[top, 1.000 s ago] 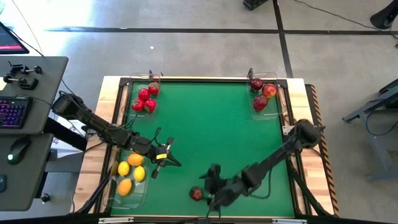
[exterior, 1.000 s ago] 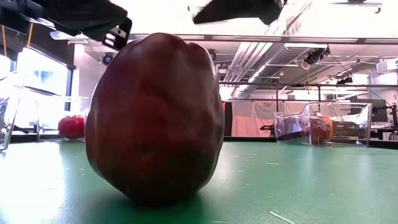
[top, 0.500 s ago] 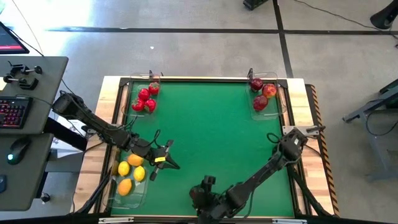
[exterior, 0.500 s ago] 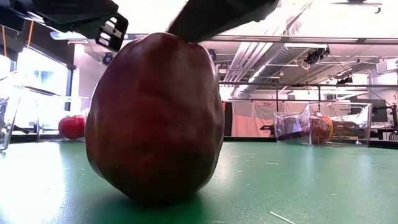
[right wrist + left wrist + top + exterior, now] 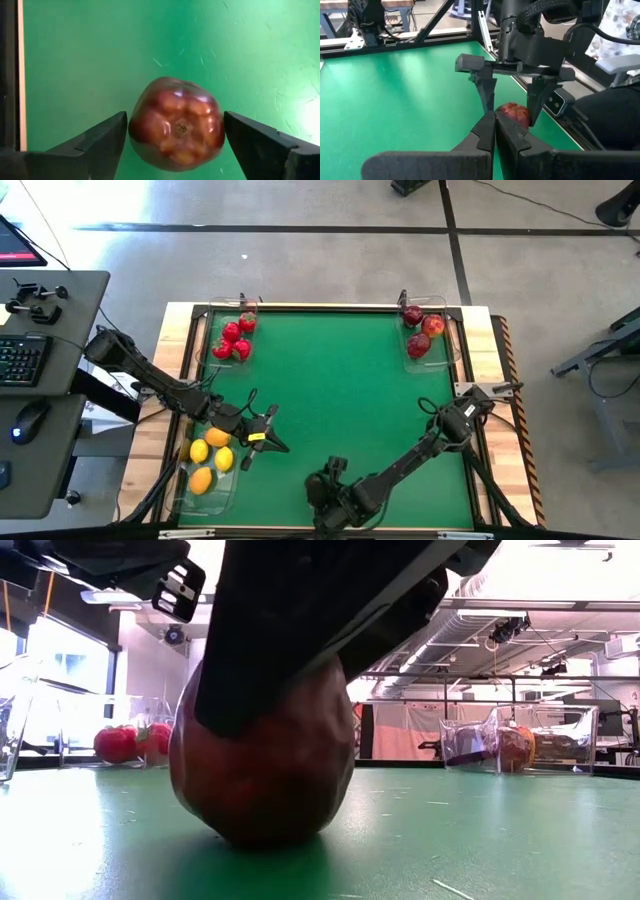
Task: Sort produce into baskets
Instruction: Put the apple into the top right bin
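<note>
A dark red apple [image 5: 175,122] stands on the green mat near the table's near edge, its stem hollow facing up; it also shows in the low view [image 5: 270,790]. My right gripper [image 5: 326,498] is down over it, one finger on each side. My left gripper [image 5: 262,436] is shut and empty above the mat beside the lemon tray [image 5: 190,480], which holds four lemons [image 5: 210,452]. Small red fruits [image 5: 232,340] lie in the far left tray. Three apples [image 5: 420,332] lie in the far right tray. My right gripper is closing its two fingers around the apple, toward its two opposite sides [image 5: 134,125] about halfway up. The fingers [image 5: 100,142] come from above, pointing down. The apple stands upright with its underside [image 5: 265,838] on the mat.
The mat's black frame and wooden border [image 5: 480,510] run close along the near edge beside the apple. The middle of the mat [image 5: 340,390] is bare. A desk with a keyboard [image 5: 25,360] stands left of the table.
My right gripper has moved toward the table's left and near edge, come down over the apple and begun to close its fingers around it. The apple has shifted on the mat and turned a little; it still rests on the mat.
</note>
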